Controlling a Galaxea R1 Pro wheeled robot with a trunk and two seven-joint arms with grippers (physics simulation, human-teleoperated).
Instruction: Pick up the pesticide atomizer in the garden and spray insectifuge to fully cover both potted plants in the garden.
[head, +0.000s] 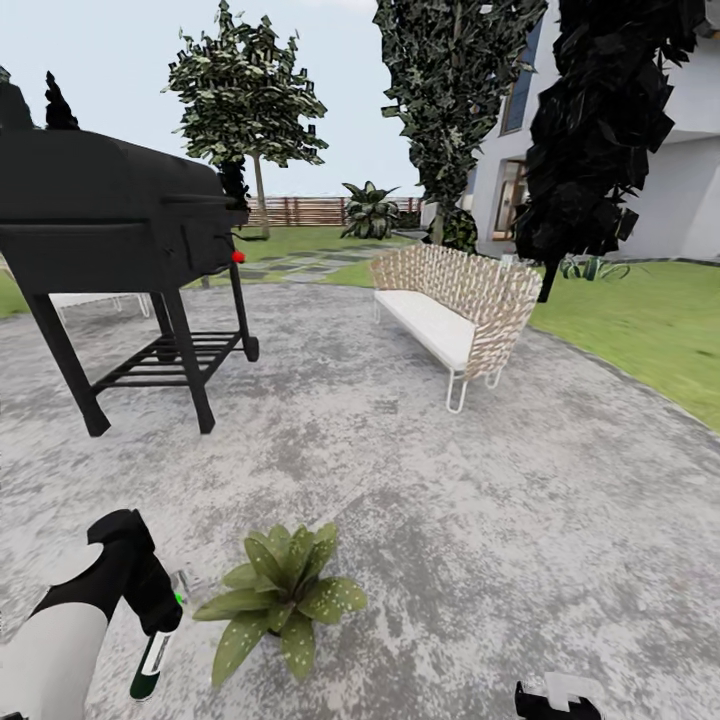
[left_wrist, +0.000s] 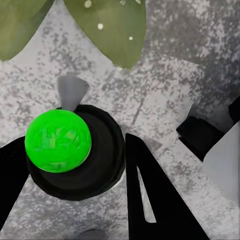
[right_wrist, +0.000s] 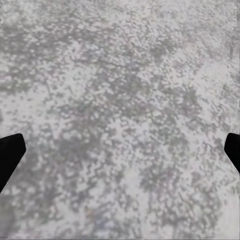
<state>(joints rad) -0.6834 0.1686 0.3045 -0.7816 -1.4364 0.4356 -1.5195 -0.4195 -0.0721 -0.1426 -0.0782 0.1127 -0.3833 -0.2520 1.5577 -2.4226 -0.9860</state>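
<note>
While the left claw (head: 160, 625) grips the pesticide atomizer (head: 152, 662) just beside a potted plant (head: 283, 596), its nozzle faces the leaves. The right claw (right_wrist: 120, 150) hangs wide over the patio (head: 450, 520).

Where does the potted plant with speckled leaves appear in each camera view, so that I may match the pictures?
Head view: the potted plant sits low, left of centre, beside the left gripper.
Left wrist view: its speckled leaves lie along one edge, beyond the pesticide atomizer.
Right wrist view: the patio lies between the open jaws.
Shared landmark: the mottled grey patio.
</note>
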